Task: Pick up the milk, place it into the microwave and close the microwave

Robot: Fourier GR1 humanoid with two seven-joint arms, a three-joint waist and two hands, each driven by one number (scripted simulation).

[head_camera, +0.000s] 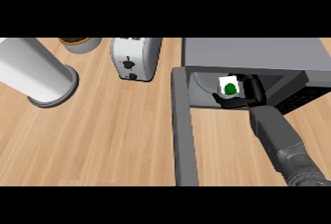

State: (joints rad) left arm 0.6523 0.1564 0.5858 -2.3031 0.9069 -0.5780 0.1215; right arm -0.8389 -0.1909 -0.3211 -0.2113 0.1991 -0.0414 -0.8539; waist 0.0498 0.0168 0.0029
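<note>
White milk carton (pixel 229 86) clutched in my right hand (pixel 249 94) looks inside the microwave (pixel 258 54), so I'd set it down level before releasing.

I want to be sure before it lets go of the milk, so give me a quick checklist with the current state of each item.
1. Milk held by right hand, fingers curled round it: ok.
2. Microwave door swung open: ok.
3. Milk inside the cavity opening: ok.
4. Milk resting on the cavity floor: cannot tell.
5. Door's swing path free of the right forearm: not ok.
6. Left hand out of the way: cannot tell, not in view.
</note>
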